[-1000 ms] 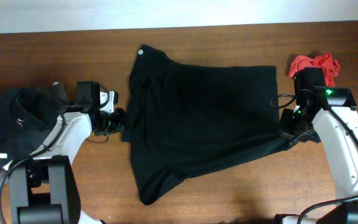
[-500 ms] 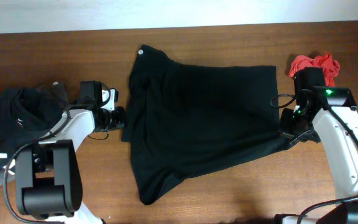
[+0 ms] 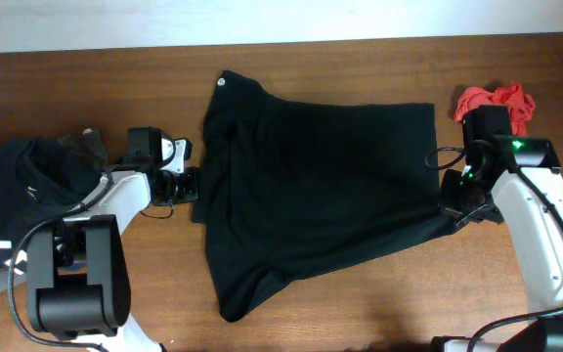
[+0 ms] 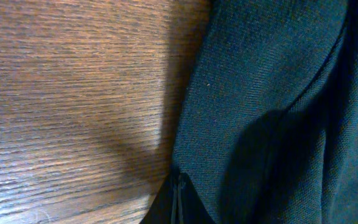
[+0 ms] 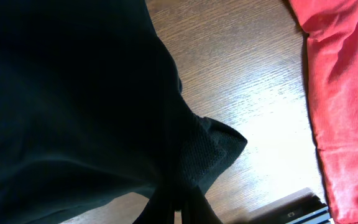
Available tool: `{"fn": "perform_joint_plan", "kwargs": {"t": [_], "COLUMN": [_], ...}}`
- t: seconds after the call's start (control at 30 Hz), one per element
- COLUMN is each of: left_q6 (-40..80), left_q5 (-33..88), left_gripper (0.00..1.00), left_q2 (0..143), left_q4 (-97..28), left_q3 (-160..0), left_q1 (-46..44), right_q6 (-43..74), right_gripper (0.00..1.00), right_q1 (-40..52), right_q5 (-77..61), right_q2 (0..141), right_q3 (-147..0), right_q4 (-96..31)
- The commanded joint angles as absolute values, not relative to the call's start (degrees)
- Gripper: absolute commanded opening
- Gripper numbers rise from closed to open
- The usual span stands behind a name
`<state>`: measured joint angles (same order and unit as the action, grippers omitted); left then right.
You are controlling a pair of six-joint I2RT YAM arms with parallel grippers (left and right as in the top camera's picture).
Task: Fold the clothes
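A large black garment point(image 3: 321, 186) lies spread flat across the middle of the wooden table, with a small round white logo point(image 3: 223, 82) at its far left corner. My left gripper point(image 3: 189, 185) is at the garment's left edge. In the left wrist view its fingers point(image 4: 180, 198) are shut together on the hem of the flat fabric point(image 4: 260, 93). My right gripper point(image 3: 451, 209) is at the garment's right near corner. In the right wrist view it point(image 5: 178, 208) is shut on a bunched corner of the black fabric point(image 5: 73, 93).
A pile of dark clothes point(image 3: 22, 191) with white stripes lies at the left edge, behind my left arm. A red garment point(image 3: 497, 99) lies at the far right, and also shows in the right wrist view point(image 5: 340, 93). Bare wood point(image 3: 409, 293) lies in front of the garment.
My left gripper has shifted slightly right and away, up to the garment's left edge, and the left arm's pose has changed. The garment and the right arm have not moved.
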<state>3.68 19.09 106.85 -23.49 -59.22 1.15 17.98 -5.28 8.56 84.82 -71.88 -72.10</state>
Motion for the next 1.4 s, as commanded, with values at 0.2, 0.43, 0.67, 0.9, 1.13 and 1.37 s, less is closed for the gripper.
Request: {"fn": "perform_joint_plan", "kwargs": {"t": [0.2,0.43,0.67,0.9,1.13,1.37], "left_q6": [3.0,4.7,4.2,4.2,4.2,-1.7], "left_q5": [14.0,13.3,19.3,19.9,20.2,26.4], "left_gripper": [0.00,0.01,0.00,0.00,0.17,0.25], "left_q2": [107.7,107.7,107.7,107.7,107.7,107.7], "left_q4": [-24.9,-28.3,-28.1,-27.9,-30.9,-35.3], "left_q3": [-59.6,-62.3,-63.7,-63.9,-67.0,-73.1], "left_q1": [3.6,13.1,19.1,19.2,19.2,18.0], "right_q6": [18.3,18.3,18.3,18.4,20.6,13.3], "right_gripper": [0.09,0.10,0.08,0.11,0.28,0.22], "right_q1": [-5.7,-5.7,-5.7,-5.7,-5.7,-5.7], "right_q5": [9.7,9.7,9.7,9.7,9.6,-3.5], "right_q2": [84.8,84.8,85.0,85.5,85.9,85.9], "right_q3": [-71.8,-71.8,-71.3,-67.4,-65.3,-66.2], "right_q4": [-72.0,-72.0,-72.3,-70.3,-69.5,-56.4]}}
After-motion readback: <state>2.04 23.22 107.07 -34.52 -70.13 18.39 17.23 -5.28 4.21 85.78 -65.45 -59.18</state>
